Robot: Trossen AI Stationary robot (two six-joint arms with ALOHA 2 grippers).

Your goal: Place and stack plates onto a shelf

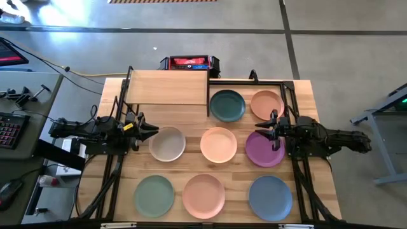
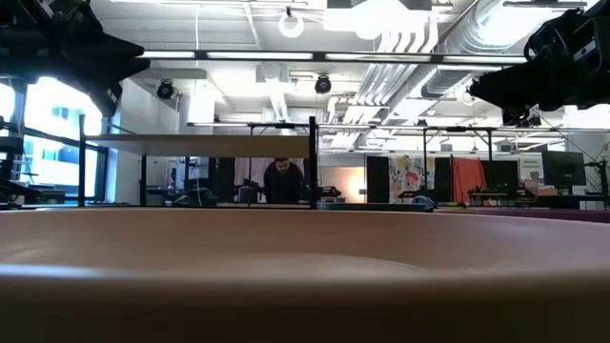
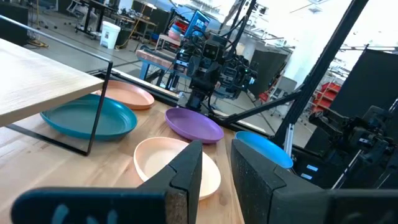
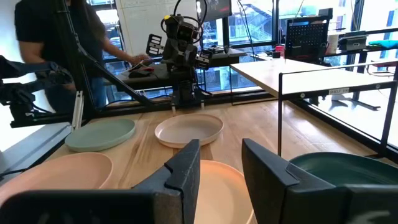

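Note:
Several round plates lie flat on the wooden table: teal (image 1: 227,105) and orange-peach (image 1: 267,104) at the back, beige (image 1: 168,144), peach (image 1: 219,144) and purple (image 1: 264,149) in the middle, sage green (image 1: 154,195), pink (image 1: 203,195) and blue (image 1: 270,197) in front. The shelf (image 1: 168,87), a light-wood board on black legs, stands at the far left with nothing on it. My left gripper (image 1: 149,130) hovers open just left of the beige plate. My right gripper (image 1: 266,130) hovers open over the purple plate's far rim. Neither has anything between its fingers.
A red and black box (image 1: 189,62) sits beyond the table's far edge. Black frame rails (image 1: 294,95) run along the table's sides and back right. A desk with a keyboard (image 1: 7,130) stands to the left. A person (image 4: 56,37) is beyond the table's left side.

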